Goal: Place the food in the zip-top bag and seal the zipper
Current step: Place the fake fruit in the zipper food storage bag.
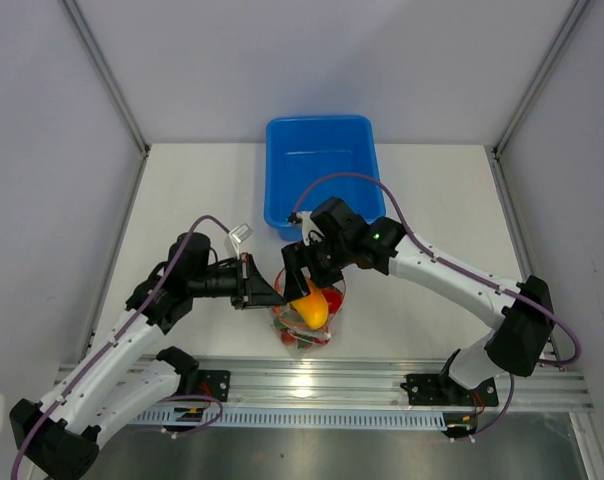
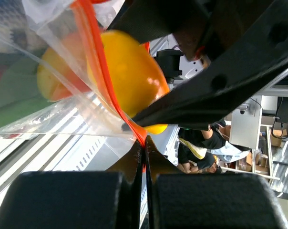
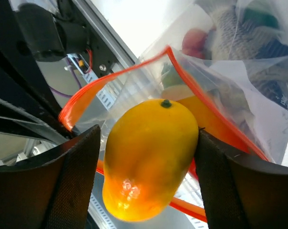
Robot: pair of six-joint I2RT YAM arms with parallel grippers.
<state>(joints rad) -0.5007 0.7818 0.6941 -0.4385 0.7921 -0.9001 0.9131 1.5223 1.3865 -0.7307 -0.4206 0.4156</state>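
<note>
The clear zip-top bag (image 1: 307,338) stands at the table's near edge with its mouth open. Its orange-red zipper (image 2: 98,62) also shows in the right wrist view (image 3: 110,78). My left gripper (image 1: 270,292) is shut on the zipper strip at the mouth's left corner (image 2: 145,151). My right gripper (image 1: 310,278) is open around the yellow-orange fruit (image 3: 151,157) in the bag's mouth, stem end inward. The fruit also shows in the top view (image 1: 311,306). Inside the bag lie a red tomato (image 3: 194,38), the grey fish (image 3: 230,33) and green bits (image 3: 258,16).
The blue plastic tub (image 1: 319,125) stands behind the bag at the table's back middle. A metal rail (image 1: 382,385) runs along the near edge under the bag. Grey walls close in the left and right sides.
</note>
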